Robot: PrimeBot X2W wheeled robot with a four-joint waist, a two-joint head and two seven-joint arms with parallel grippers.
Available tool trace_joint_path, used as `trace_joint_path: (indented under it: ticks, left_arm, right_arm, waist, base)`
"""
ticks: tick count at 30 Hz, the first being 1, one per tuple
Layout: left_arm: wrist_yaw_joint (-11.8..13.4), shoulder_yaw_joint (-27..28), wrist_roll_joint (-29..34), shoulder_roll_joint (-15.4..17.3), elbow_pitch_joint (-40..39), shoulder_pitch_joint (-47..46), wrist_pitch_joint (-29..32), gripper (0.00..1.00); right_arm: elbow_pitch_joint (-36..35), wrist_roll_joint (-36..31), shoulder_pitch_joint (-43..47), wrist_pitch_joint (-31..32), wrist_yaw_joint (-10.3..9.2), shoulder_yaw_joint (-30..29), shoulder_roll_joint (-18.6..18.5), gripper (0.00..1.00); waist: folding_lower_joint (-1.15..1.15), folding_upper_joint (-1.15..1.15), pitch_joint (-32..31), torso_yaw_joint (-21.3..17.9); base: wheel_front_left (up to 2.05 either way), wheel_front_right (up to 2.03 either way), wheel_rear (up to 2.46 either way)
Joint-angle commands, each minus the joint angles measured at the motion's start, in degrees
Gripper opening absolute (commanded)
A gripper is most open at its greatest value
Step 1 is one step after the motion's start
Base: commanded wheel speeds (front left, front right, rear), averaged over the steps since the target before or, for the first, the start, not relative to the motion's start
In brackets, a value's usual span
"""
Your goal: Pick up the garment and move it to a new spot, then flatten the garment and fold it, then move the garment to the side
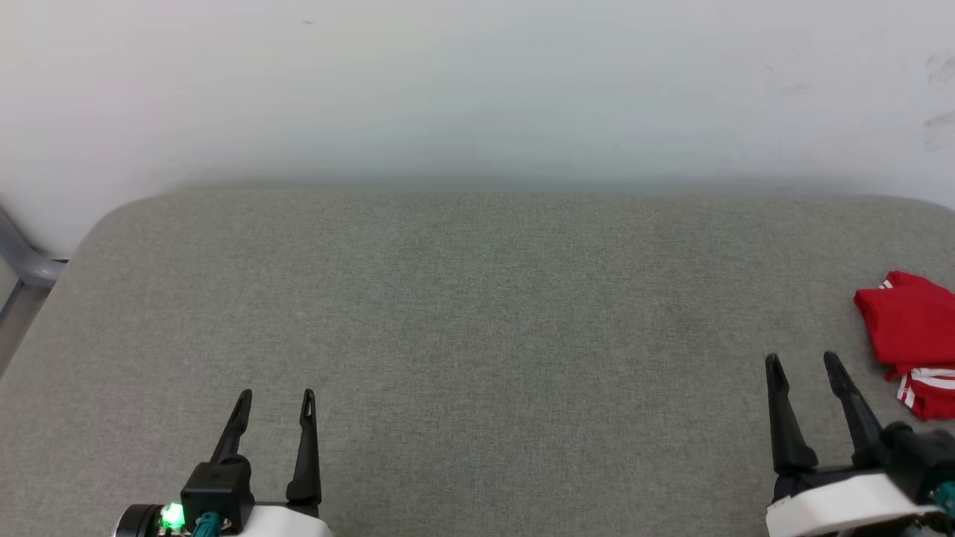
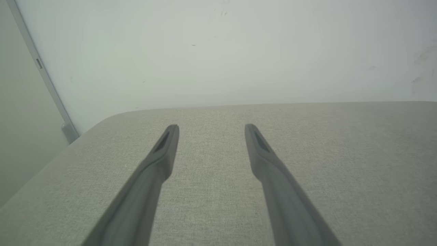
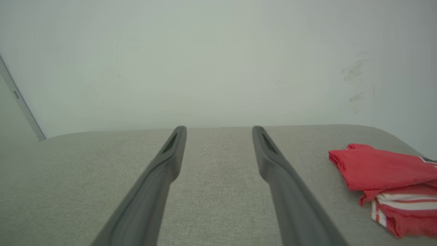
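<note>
- Hovering at 7 o'clock, the left gripper (image 1: 276,395) of two long dark fingers is held spread, empty.
- The right gripper (image 1: 802,359), at 5 o'clock, is spread likewise, judged done with the task.
- The red jersey T-shirt (image 1: 906,328) is seen neatly folded at 3 o'clock on the grey fabric tabletop (image 1: 477,298), near it.

Soft, even, bright light, no glare, faint shadow band at mid frame where wall (image 1: 477,89) meets worktop (image 1: 477,313), head view sharp, wrist views wide-angle, fingers (image 2: 136,205) blurred toward the bottom edge.
</note>
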Motion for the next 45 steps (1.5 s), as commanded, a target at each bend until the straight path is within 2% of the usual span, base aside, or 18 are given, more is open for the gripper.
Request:
trace_joint_path:
  ticks: [1, 13, 30, 31, 36, 45]
  left_arm:
    - [-0.3, 0.1, -0.3, -0.1, 0.0, 0.7, -0.1, 1.00]
    - [-1.5, 0.0, -0.2, -0.4, 0.8, 1.9, -0.1, 1.00]
    - [-2.1, 0.7, 0.3, -0.5, 1.4, 2.2, -0.1, 1.00]
    - [-2.1, 0.6, 0.3, -0.4, 1.7, 1.8, 0.0, 0.00]
    - [-2.1, 0.8, -0.8, -0.5, 4.5, 2.4, 0.8, 0.00]
    - [-3.0, 1.9, -11.7, -0.7, 5.1, 0.7, 3.5, 0.00]
  right_arm:
    - [-0.8, -0.1, 1.9, -0.1, -0.07, -0.4, 0.7, 1.00]
    - [-4.4, -0.9, 7.8, -0.1, -0.06, -2.0, 2.2, 1.00]
    - [-4.8, -2.2, 9.2, -0.1, -0.06, -1.6, 2.4, 1.00]
    - [-4.6, -2.2, 8.3, 0.0, -0.01, -1.6, 2.2, 0.00]
    - [-2.2, -1.1, 8.5, 0.3, 0.00, -1.6, 2.2, 0.00]
    - [-1.1, 9.3, 6.6, 2.8, 0.00, -1.6, 2.1, 0.00]
  waist:
    - [0.00, 0.00, -0.2, 0.0]
    - [0.00, 0.00, -1.4, 0.0]
    - [0.00, 0.00, -2.0, 0.1]
    - [0.01, 0.00, -2.0, 0.1]
    - [0.01, 0.00, -1.9, 0.1]
    - [0.01, 0.00, -1.7, -0.1]
  base:
    - [0.00, 0.00, 0.00]
    - [0.00, 0.00, 0.00]
    - [0.00, 0.00, 0.00]
    - [0.00, 0.00, 0.00]
    - [0.00, 0.00, 0.00]
    - [0.00, 0.00, 0.00]
